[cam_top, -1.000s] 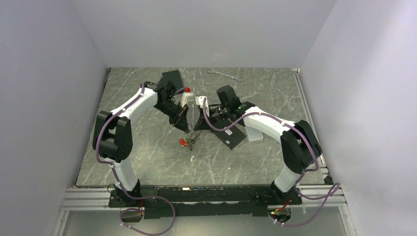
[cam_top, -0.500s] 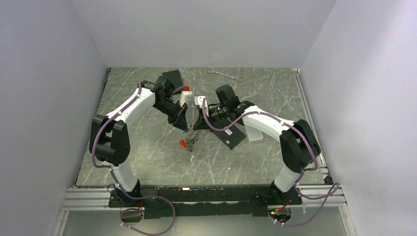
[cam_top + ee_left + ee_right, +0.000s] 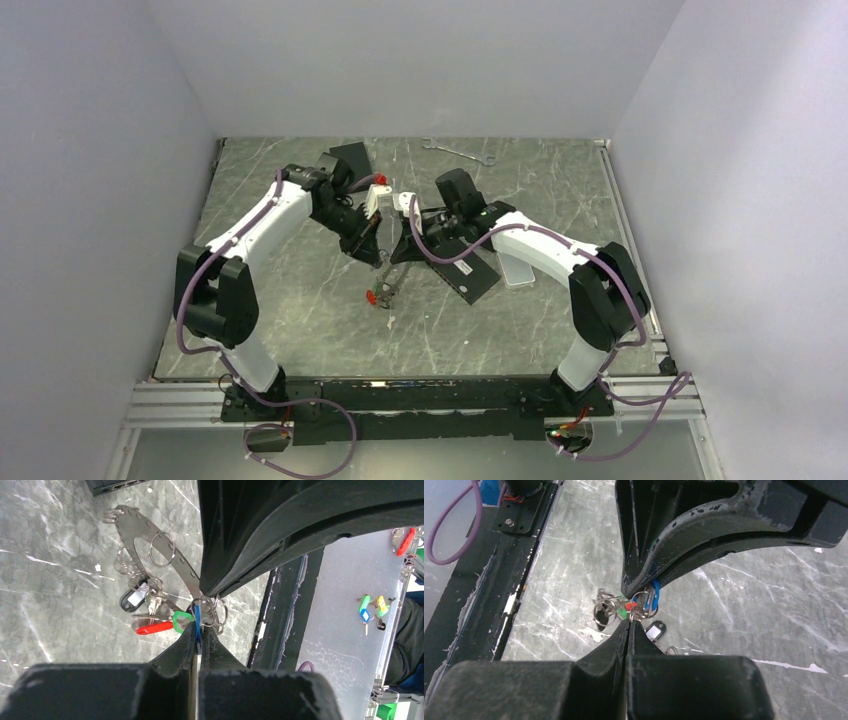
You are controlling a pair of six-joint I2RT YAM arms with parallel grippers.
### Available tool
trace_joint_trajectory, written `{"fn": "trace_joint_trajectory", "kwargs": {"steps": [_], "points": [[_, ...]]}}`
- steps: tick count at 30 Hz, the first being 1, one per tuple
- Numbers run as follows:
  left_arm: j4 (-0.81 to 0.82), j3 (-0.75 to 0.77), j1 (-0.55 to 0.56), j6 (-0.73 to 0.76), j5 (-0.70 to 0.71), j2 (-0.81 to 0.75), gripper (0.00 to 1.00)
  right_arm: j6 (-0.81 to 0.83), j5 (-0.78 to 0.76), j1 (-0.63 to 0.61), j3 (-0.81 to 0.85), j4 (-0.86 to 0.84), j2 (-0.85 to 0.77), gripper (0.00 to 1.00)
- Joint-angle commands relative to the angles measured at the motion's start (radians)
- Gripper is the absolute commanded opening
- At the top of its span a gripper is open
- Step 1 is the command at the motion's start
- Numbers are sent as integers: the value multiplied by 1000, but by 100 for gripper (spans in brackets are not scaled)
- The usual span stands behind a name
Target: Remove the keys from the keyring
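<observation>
We are looking at a grey marbled table (image 3: 300,310) boxed in by pale walls (image 3: 100,150). Over its middle, the left gripper (image 3: 198,642) is pressing together on a blue one of the keys (image 3: 155,627). The right gripper (image 3: 629,625), meeting it tip to tip, is pinching the end of the keyring (image 3: 132,530), with the other keys clustering just beside both tips.

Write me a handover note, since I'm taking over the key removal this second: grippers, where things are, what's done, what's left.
Left gripper: shut on the blue key.
Right gripper: shut, apparently pinching the end of the keyring.
Keys: red key, green key and dark key are bunched at the keyring between the two grippers.
Done: both grips set; none of these keys looks freed.
Left: work every key off.
</observation>
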State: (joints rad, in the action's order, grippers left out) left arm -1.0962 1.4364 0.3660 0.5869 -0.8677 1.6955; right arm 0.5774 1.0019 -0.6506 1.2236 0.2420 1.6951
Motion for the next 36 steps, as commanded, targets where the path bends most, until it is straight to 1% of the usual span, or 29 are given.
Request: {"fn": "trace_joint_trajectory", "kwargs": {"steps": [1,4,6,10,11,17,19,21,24,27,33,36], "points": [[53,16,7,-12,-102,-89,0,35,2,-28,30,80,24,0],[49,15,7,-18,-117,-89,0,35,-11,-35,31,77,20,0],[56,9,7,-28,-122,-93,0,23,-23,-34,22,59,10,5],[69,-6,2,-42,-115,-99,0,12,-35,-13,14,48,-26,12],[68,-7,-1,-46,-112,-98,0,6,-34,-5,12,43,-35,14],[72,2,-9,-69,-105,-86,0,-53,-35,48,1,11,-80,40],[75,4,-9,-76,-107,-85,0,-71,-30,67,1,2,-92,46],[75,7,-10,-84,-111,-83,0,-103,-22,87,1,-14,-104,50],[79,13,-10,-105,-105,-77,0,-170,-19,120,-4,-53,-123,53],[98,13,-10,-143,-80,-71,0,-250,-65,127,-22,-94,-142,53],[161,12,-10,-290,9,-65,0,-434,-124,124,-73,-131,-160,48],[188,15,-10,-383,69,-60,0,-528,-126,114,-121,-203,-179,47]]}}
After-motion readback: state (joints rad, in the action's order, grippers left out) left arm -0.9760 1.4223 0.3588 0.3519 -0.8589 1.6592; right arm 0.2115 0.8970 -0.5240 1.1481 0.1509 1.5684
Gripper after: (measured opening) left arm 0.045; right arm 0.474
